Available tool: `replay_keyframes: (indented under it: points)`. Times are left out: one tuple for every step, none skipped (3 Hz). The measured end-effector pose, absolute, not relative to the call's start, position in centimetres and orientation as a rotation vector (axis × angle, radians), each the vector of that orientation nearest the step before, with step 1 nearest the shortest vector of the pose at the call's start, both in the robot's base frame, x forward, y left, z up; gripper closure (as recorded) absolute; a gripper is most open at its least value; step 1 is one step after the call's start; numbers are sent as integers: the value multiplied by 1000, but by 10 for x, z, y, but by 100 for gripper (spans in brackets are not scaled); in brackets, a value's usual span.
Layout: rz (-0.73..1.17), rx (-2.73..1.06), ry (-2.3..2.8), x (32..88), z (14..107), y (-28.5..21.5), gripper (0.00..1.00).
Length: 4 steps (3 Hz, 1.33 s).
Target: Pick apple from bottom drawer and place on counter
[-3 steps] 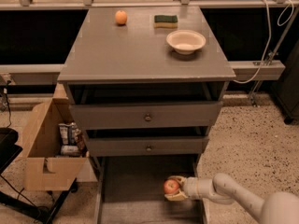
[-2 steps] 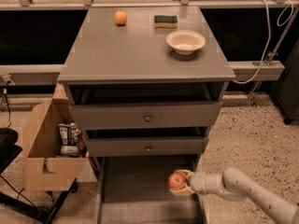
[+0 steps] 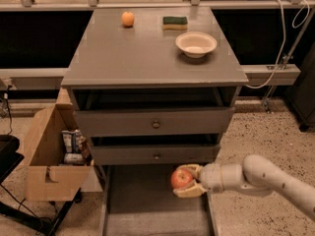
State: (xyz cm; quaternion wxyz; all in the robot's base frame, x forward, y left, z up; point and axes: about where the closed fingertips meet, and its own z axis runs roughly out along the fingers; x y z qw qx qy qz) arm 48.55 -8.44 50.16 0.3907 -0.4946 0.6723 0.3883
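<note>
The apple (image 3: pixel 181 179), red with a yellowish patch, is held in my gripper (image 3: pixel 186 181), whose fingers are shut on it from the right. It hangs above the open bottom drawer (image 3: pixel 147 200), near its right side and just below the front of the middle drawer. The arm reaches in from the lower right. The counter (image 3: pixel 133 53) is the flat grey top of the cabinet, well above the gripper.
On the counter stand a small orange fruit (image 3: pixel 128 18), a green and yellow sponge (image 3: pixel 175 22) and a cream bowl (image 3: pixel 196 44). Two knobbed drawers (image 3: pixel 155 124) sit above, the top one partly open. An open cardboard box (image 3: pixel 49 156) with packets stands to the cabinet's left.
My gripper has lifted the apple up from the drawer floor, and the arm has risen with it.
</note>
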Motion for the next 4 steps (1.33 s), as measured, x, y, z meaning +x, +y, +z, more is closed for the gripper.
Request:
replay_keyframes:
  points:
    - [974, -1303, 1671, 498, 600, -59, 100]
    - [935, -1319, 1672, 522, 681, -26, 100]
    - [866, -1259, 1723, 557, 754, 23, 100]
    - [798, -1174, 1773, 585, 782, 49, 100]
